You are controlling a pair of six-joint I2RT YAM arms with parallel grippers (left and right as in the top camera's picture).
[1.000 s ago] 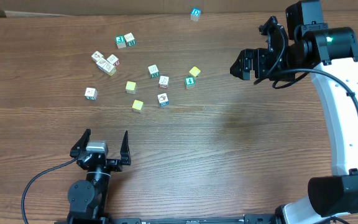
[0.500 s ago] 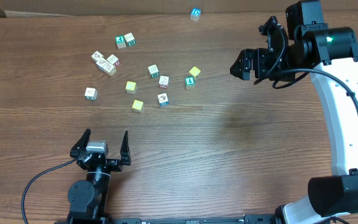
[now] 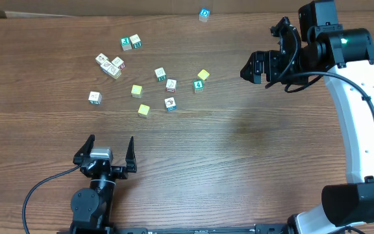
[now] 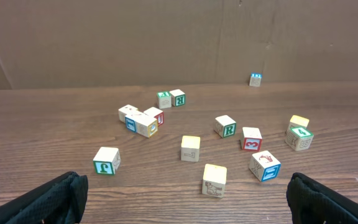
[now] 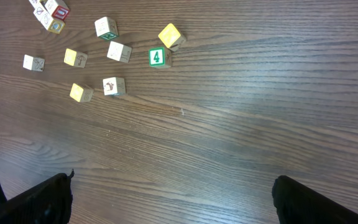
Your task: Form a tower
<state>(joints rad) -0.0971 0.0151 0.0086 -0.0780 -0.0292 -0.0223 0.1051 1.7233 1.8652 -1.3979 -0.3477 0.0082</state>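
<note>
From above, small cubes (image 3: 161, 74) lie loose on the far left part of the worktop (image 3: 252, 162), none stacked, with bare wood all round. One blue cube (image 3: 204, 13) sits by the far edge. Jaws wide apart, the left gripper (image 3: 110, 143) and the right gripper (image 3: 265, 51) hold nothing.

Left wrist view: three cubes (image 4: 140, 119) touch.

Right wrist view: top-left cubes (image 5: 50, 15) are cut off.

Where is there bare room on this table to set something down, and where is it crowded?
Free: the wood between the scattered cubes and the left gripper, and the stretch right of the green 4 cube. Crowded: the cube scatter, upper left of centre.
</note>
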